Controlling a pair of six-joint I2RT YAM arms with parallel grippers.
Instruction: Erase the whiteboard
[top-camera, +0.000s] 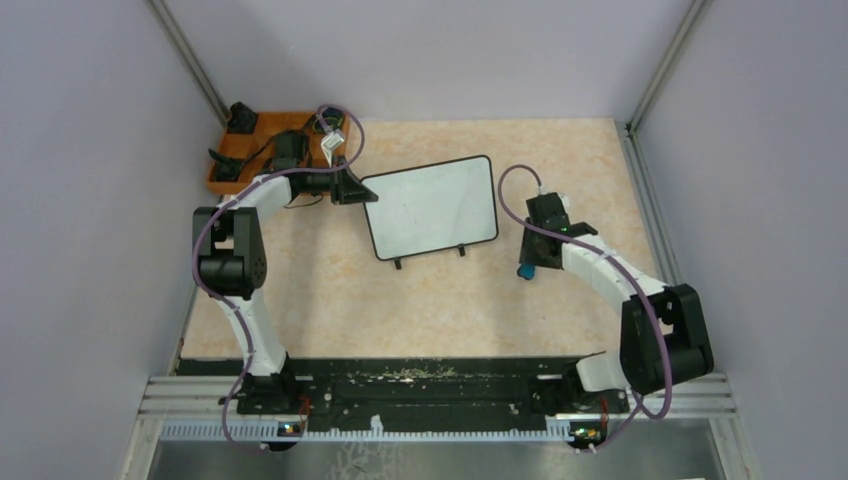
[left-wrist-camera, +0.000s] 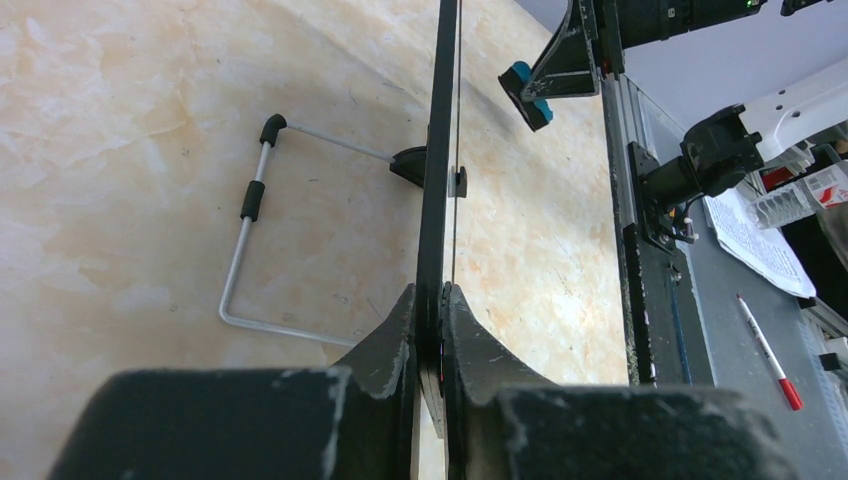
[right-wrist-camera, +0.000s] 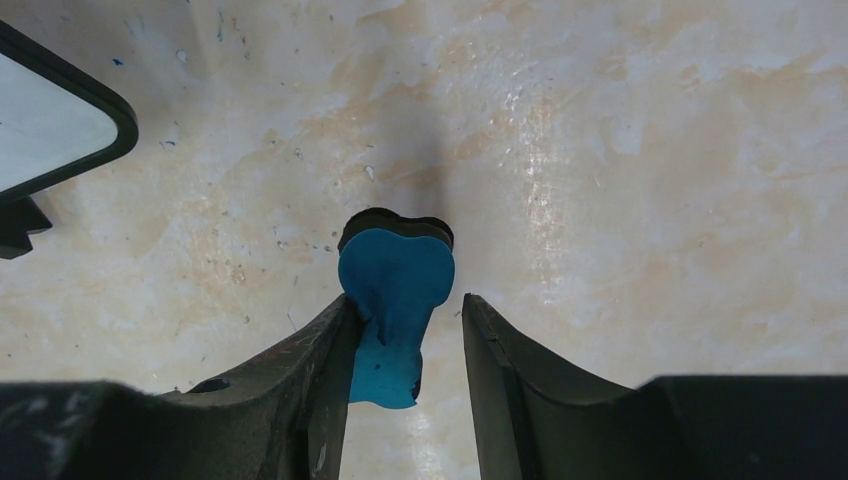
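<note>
The whiteboard (top-camera: 432, 207) stands tilted mid-table on its wire stand (left-wrist-camera: 250, 250), its white face showing no marks in the top view. My left gripper (top-camera: 365, 190) is shut on the board's left edge; in the left wrist view the board (left-wrist-camera: 440, 150) runs edge-on out of the pinched jaws (left-wrist-camera: 437, 300). To the board's right, my right gripper (top-camera: 527, 262) is open just above the table. A blue eraser (right-wrist-camera: 395, 290) with a black pad sits between its fingers (right-wrist-camera: 405, 305), leaning on the left finger with a gap to the right one. One board corner (right-wrist-camera: 50, 120) shows at that view's upper left.
An orange compartment tray (top-camera: 225, 165) holding black items sits at the back left, behind my left arm. Grey walls close in both sides and the back. A black rail (top-camera: 430, 385) runs along the near edge. Papers and a pen (left-wrist-camera: 770, 350) lie beyond the table.
</note>
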